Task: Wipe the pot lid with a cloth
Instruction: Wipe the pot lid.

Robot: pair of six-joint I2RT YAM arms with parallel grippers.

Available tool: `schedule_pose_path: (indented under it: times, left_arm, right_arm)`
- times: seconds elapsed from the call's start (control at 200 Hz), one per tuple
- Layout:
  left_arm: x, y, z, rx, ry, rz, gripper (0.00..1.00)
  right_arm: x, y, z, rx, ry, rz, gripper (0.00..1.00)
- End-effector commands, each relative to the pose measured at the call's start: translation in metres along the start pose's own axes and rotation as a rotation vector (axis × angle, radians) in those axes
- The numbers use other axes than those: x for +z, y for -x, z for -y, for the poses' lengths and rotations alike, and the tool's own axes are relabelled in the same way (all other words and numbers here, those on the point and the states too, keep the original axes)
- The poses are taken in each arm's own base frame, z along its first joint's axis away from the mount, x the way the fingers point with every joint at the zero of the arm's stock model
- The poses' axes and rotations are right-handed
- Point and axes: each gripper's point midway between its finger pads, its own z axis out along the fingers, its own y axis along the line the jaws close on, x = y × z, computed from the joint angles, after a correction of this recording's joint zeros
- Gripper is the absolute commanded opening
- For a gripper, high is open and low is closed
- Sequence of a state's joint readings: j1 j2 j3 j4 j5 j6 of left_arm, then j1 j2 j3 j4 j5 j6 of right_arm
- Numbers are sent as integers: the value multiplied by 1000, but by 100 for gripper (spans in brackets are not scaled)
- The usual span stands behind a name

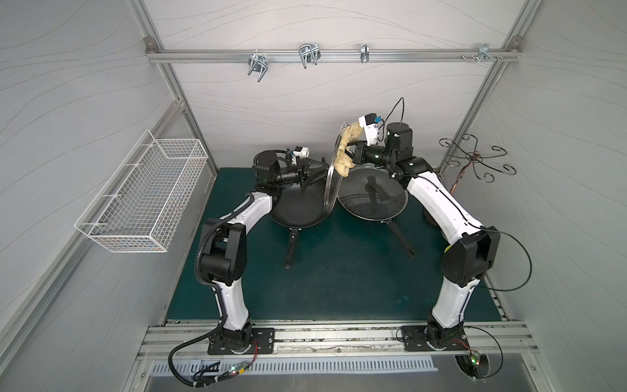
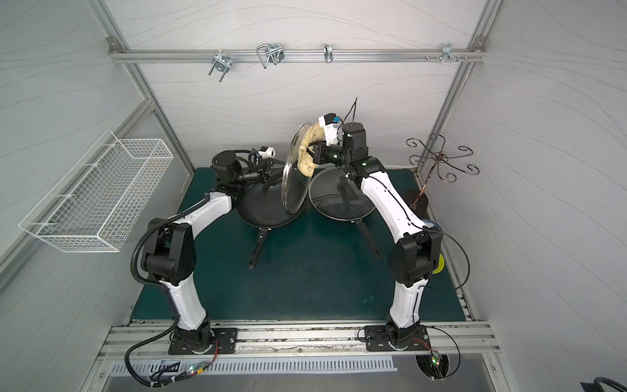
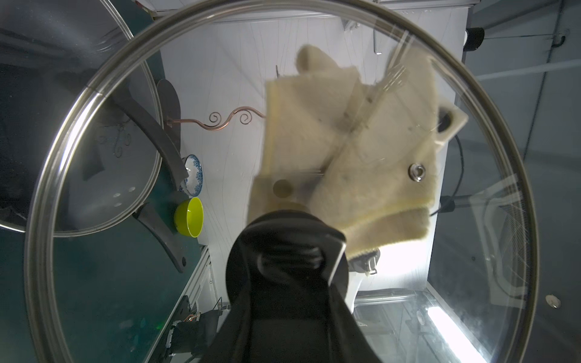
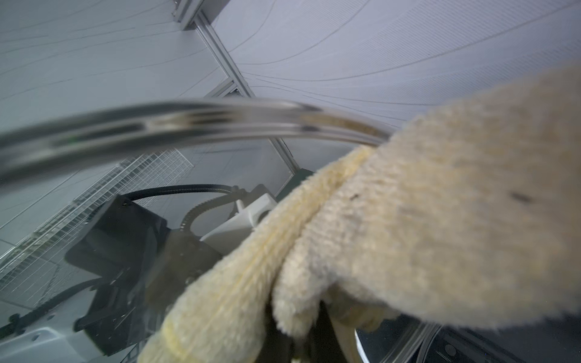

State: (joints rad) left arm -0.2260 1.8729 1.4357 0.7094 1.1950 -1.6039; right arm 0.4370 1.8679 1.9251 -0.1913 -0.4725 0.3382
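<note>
Wiping looks midway: left claw (image 1: 315,170) grips the pot lid (image 1: 333,183) by its handle, on edge at frame centre; right claw (image 1: 353,156), clenched on the cloth (image 1: 345,149), presses it against the upper glass; lower glass seems left.

**Glass lid held on edge, cloth pressed to its underside**

The lid (image 1: 331,185) is clear glass with a steel rim and a black handle. It stands nearly upright above the bench, and the left hand (image 1: 310,169) grips it by the handle. The cloth (image 1: 346,152) is pale yellow terry with grey specks, bunched and clamped in the right hand (image 1: 356,155). It lies against the lid's face opposite the handle, over the upper half.
</note>
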Motion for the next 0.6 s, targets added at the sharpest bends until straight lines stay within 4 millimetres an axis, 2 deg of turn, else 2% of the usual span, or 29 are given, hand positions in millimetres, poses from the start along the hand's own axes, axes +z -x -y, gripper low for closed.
schedule_pose_path:
  times: [0.0,0.11,0.29,0.46,0.595]
  left_arm:
    - [-5,-43,87,264,-119,-89,0]
    - [-5,-38,98,258,-150,-51,0]
    - [-5,-21,115,225,-214,26,0]
    - [-7,-9,128,214,-251,86,0]
    - [-10,-4,134,216,-269,122,0]
  right_arm:
    - [11,0,22,15,-52,16,0]
    - [18,-17,36,36,-66,-16,0]
    - [25,-47,35,81,-1,-94,0]
    - [24,-73,18,95,82,-159,0]
    - [20,-84,-2,84,140,-193,0]
